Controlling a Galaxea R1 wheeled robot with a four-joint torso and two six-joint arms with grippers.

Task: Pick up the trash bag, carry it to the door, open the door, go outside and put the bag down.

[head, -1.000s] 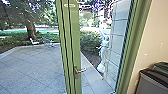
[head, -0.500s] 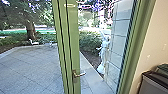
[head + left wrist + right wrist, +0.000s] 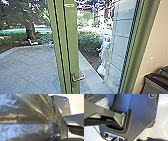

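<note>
In the head view, the green-framed glass door (image 3: 71, 42) stands in front of me, its metal lever handle (image 3: 78, 78) low in the picture. Whether the door is ajar, I cannot tell. Dark, shiny plastic of the trash bag (image 3: 28, 116) shows large in the left wrist view, its folds drawn together at my left gripper (image 3: 61, 130), which is shut on it. Crumpled dark plastic, apparently part of the bag (image 3: 95, 97), also shows beside the robot's plate in the right wrist view. The state of my right gripper cannot be made out.
Beyond the glass lie a paved yard (image 3: 32, 67), a white statue (image 3: 103, 55), bushes and a tree. A green door frame (image 3: 137, 50) and a pale wall (image 3: 156, 47) rise on the right, with a grey bin (image 3: 155, 86) at the lower right.
The head camera has moved: the door's upright and handle sit further left and lower in the picture, while the right frame and bin have shifted right.
</note>
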